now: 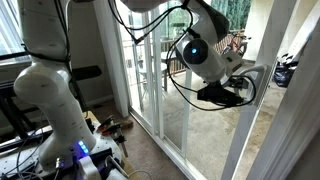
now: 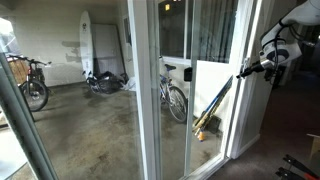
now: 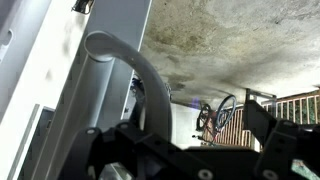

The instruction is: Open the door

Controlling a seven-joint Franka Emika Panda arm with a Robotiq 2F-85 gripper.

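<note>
The door is a tall glass pane in a white frame; its edge stile shows in both exterior views point(image 1: 268, 95) point(image 2: 247, 115). In the wrist view the curved grey loop handle point(image 3: 138, 72) rises from the white stile point(image 3: 75, 90). My gripper point(image 3: 190, 135) is open and right at the handle. The handle's lower part passes between the two dark fingers, close to the left one. In both exterior views the gripper point(image 1: 238, 92) point(image 2: 244, 69) sits against the stile at about mid height. I cannot tell if a finger touches the handle.
The robot's white base point(image 1: 50, 100) stands indoors with cables on its mounting table. A fixed glass panel point(image 2: 95, 90) is beside the door. Outside on the concrete patio are bicycles point(image 2: 175, 95) point(image 2: 30, 85), a surfboard point(image 2: 87, 45) and a wooden railing point(image 3: 295, 105).
</note>
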